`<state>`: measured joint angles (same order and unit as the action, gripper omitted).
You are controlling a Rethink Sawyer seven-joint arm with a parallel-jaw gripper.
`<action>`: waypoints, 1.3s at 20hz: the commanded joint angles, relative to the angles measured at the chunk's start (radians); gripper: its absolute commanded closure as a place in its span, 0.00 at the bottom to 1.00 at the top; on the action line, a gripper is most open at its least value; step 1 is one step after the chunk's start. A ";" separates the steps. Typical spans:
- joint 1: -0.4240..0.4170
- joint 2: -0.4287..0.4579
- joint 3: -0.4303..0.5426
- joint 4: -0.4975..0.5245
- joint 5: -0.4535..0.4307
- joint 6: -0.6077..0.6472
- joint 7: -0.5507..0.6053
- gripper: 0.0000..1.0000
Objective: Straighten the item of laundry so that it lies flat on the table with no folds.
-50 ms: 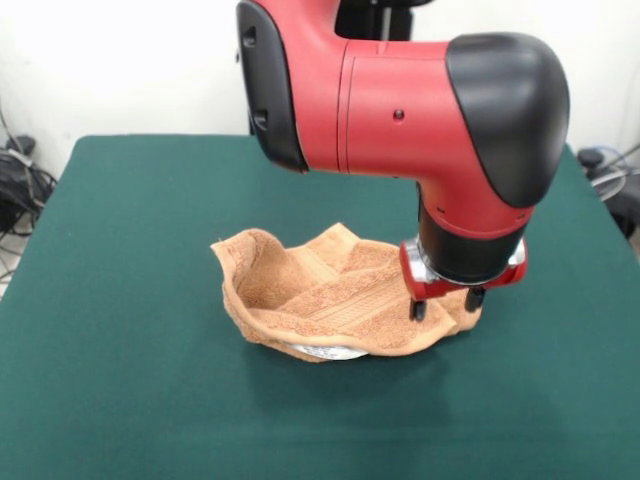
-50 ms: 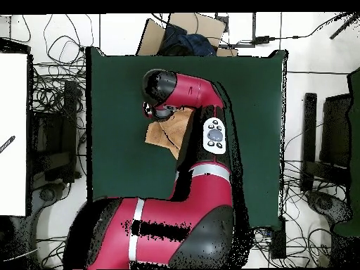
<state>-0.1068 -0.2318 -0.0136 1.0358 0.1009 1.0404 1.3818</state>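
Gripper (image 1: 446, 303) first: its two dark fingertips hang below the red wrist ring and reach the towel's edge at the picture's right in the front view; a gap shows between the tips, yet whether they pinch cloth or stand released I cannot tell. From there, largest to smallest: the table (image 1: 120, 300) is a broad dark green top, bare apart from the cloth; the arm (image 2: 190, 91) lies across its middle in the overhead view and hides much of the cloth; the item of laundry (image 1: 320, 295), an orange-brown terry towel, sits near the table's centre, and seems to rest over something pale that peeks out beneath its near edge.

By my judgement the task is far from done; the towel is cupped like a bowl, its edges curled up and its middle creased along a woven band; no side lies flat; every edge remains to be drawn out and smoothed.

Around the table runs a pale floor; cables (image 2: 53, 91) tangle along both sides.
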 commanded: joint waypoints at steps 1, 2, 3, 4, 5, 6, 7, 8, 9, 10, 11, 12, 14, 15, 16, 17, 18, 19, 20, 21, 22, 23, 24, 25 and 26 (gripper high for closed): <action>0.013 0.016 0.032 0.109 -0.047 -0.115 0.134 0.00; 0.014 0.020 0.031 0.110 -0.049 -0.123 0.135 0.00; 0.016 0.023 0.030 0.111 -0.052 -0.130 0.136 0.00; 0.016 0.026 0.029 0.111 -0.052 -0.135 0.137 0.00; 0.017 0.028 0.029 0.112 -0.053 -0.140 0.137 0.00; 0.018 0.030 0.028 0.111 -0.053 -0.141 0.138 0.00; 0.018 0.032 0.027 0.111 -0.053 -0.142 0.138 0.00; 0.019 0.034 0.027 0.110 -0.053 -0.143 0.136 0.00; 0.019 0.035 0.027 0.109 -0.053 -0.143 0.135 0.00; 0.019 0.035 0.027 0.108 -0.053 -0.142 0.134 0.00; 0.019 0.036 0.027 0.109 -0.052 -0.141 0.134 0.00; 0.019 0.036 0.026 0.107 -0.052 -0.139 0.134 0.00; 0.020 0.037 0.024 0.103 -0.053 -0.132 0.132 0.00; 0.021 0.037 0.024 0.100 -0.053 -0.130 0.131 0.00; 0.020 0.039 0.025 0.098 -0.053 -0.126 0.129 0.00; 0.020 0.040 0.025 0.097 -0.052 -0.124 0.129 0.00; 0.019 0.041 0.026 0.098 -0.052 -0.125 0.128 0.00; 0.018 0.042 0.027 0.099 -0.051 -0.126 0.127 0.00; 0.016 0.043 0.028 0.100 -0.050 -0.127 0.127 0.00; 0.015 0.044 0.029 0.101 -0.050 -0.128 0.126 0.00; 0.015 0.044 0.029 0.101 -0.050 -0.127 0.125 0.00; 0.015 0.043 0.029 0.102 -0.050 -0.125 0.125 0.00; 0.014 0.043 0.031 0.105 -0.049 -0.127 0.124 0.00; 0.013 0.043 0.032 0.107 -0.048 -0.128 0.123 0.00; 0.012 0.047 0.034 0.106 -0.048 -0.127 0.119 0.00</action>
<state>-0.1042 -0.2170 -0.0137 1.0358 0.1009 0.9728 1.3818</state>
